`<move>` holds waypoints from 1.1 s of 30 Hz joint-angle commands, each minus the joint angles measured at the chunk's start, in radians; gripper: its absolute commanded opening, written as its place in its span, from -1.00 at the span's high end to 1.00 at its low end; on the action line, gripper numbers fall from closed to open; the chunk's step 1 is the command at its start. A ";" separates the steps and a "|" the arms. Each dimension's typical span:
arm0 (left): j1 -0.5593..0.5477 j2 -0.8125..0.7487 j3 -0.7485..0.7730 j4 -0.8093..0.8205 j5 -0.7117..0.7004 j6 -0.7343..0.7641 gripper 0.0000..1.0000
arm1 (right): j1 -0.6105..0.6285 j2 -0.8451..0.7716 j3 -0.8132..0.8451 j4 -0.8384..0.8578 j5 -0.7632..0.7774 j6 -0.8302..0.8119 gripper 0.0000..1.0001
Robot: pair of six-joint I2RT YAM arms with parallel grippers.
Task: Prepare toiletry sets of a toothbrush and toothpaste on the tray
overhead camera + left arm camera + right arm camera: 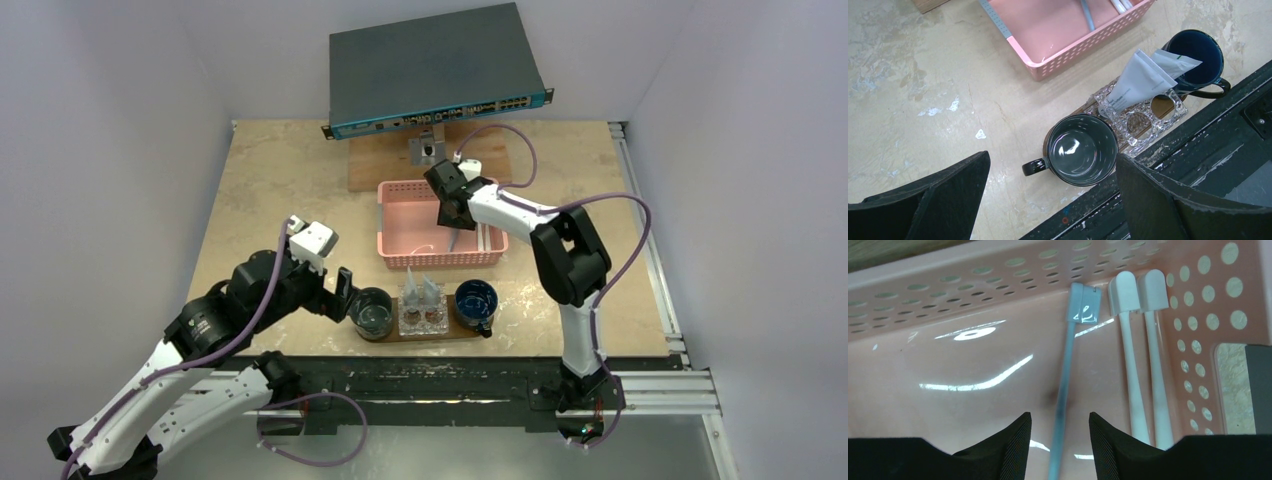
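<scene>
Straddling blue-grey toothbrush point(1066, 375), right pincer point(1060, 425).

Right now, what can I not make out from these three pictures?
Right wrist view: lower end of the blue toothbrush, hidden between the right jaws; contact unclear.
Right wrist view: lower ends of the two white toothbrushes, hidden behind a jaw.
Top view: toothbrushes in the basket, hidden by the right arm.
Left wrist view: print on the toothpaste tube, too small.
</scene>
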 commanded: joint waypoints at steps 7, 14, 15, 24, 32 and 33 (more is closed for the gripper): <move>0.004 0.012 -0.009 0.047 -0.009 0.001 -0.93 | -0.037 0.057 0.087 0.047 -0.013 0.037 0.06; 0.004 0.016 -0.009 0.047 -0.009 0.001 -0.93 | -0.052 0.094 0.103 0.051 -0.029 0.028 0.15; 0.004 0.016 -0.009 0.048 -0.009 0.001 -0.93 | -0.053 0.098 0.105 0.050 -0.029 0.024 0.17; 0.004 0.021 -0.009 0.048 -0.005 0.002 -0.93 | -0.058 0.115 0.098 0.035 -0.013 -0.014 0.43; 0.005 0.028 -0.009 0.049 0.008 0.001 -0.93 | -0.060 0.065 0.032 0.068 -0.028 -0.027 1.00; 0.005 0.029 -0.009 0.049 0.008 0.001 -0.93 | -0.060 0.053 0.021 0.076 -0.031 -0.027 1.00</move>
